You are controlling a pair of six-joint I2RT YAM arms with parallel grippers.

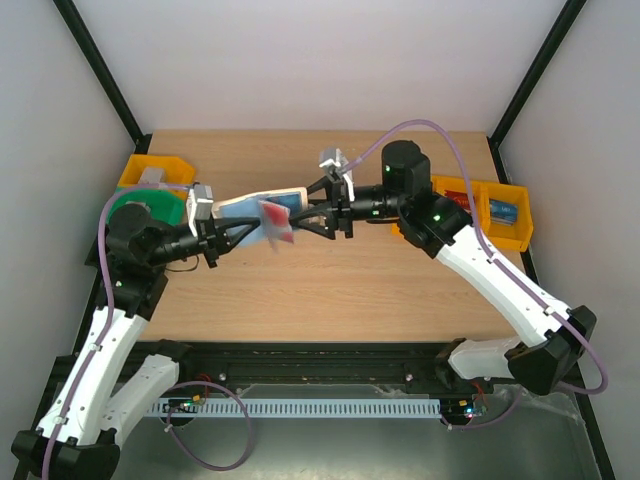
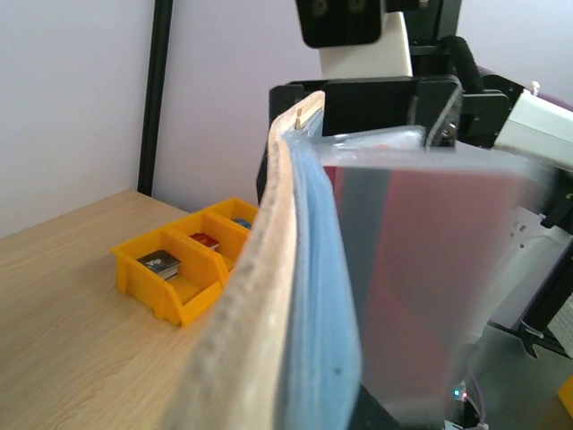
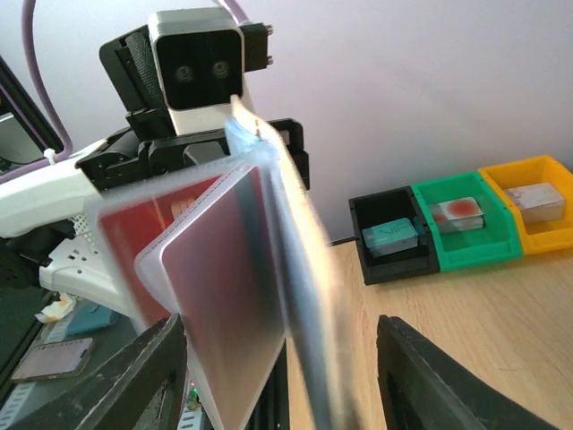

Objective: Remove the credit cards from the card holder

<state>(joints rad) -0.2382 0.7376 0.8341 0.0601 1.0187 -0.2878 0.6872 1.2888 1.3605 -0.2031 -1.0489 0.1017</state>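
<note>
Some credit cards (image 3: 219, 296) may be dropped, being unpinched by the released right gripper (image 3: 277, 340), with the card holder (image 2: 260, 296) clenched in the left gripper (image 1: 240, 228).

Red card (image 2: 421, 269) blurred, card holder (image 2: 261, 296) cut off below

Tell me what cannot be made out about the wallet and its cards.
- How many thin red plastic cards: right wrist view, overlapping; top view, too small.
- Left gripper's hold on the beige-and-blue folding card holder: left wrist view, cut off below.
- Card print: wrist views, motion blur.
</note>
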